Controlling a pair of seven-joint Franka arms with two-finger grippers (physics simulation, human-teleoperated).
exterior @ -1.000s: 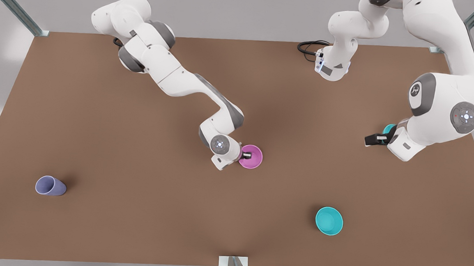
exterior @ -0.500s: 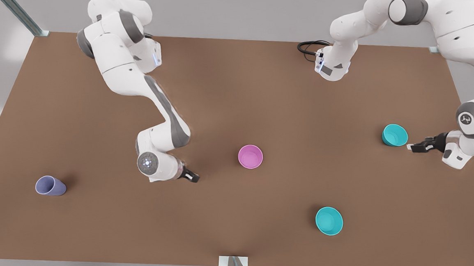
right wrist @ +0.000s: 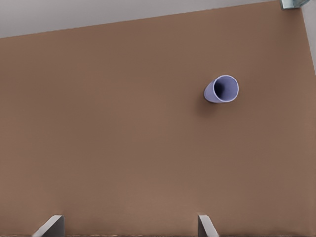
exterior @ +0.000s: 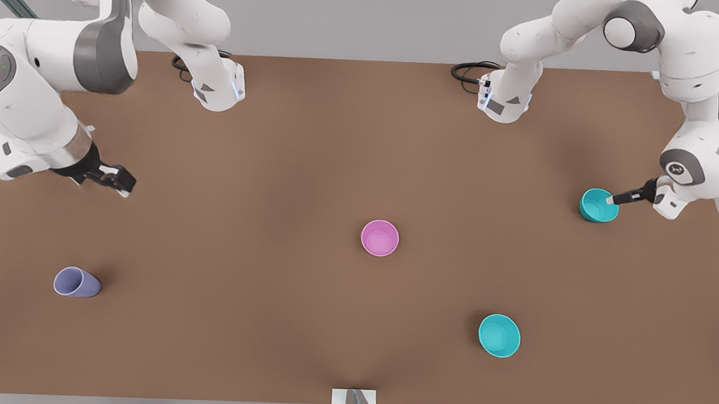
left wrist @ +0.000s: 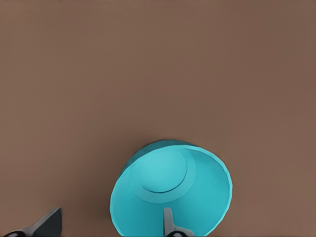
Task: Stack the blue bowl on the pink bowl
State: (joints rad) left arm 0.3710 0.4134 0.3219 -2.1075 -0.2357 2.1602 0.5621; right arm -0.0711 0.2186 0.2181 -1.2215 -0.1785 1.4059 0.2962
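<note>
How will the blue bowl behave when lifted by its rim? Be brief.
Likely stiff: the blue bowl shows a clean round rim with the left hand open astride its wall. Probably slippery, since its surface looks smooth and plain. It sits upright on a flat base, so a push should slide it.

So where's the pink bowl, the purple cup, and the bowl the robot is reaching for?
pink bowl (exterior: 380,238): front view, on its pale inside.
purple cup (exterior: 77,283): front view, on its side wall.
blue bowl (exterior: 596,205): front view, on its inside, by the left gripper (exterior: 613,199).
</note>
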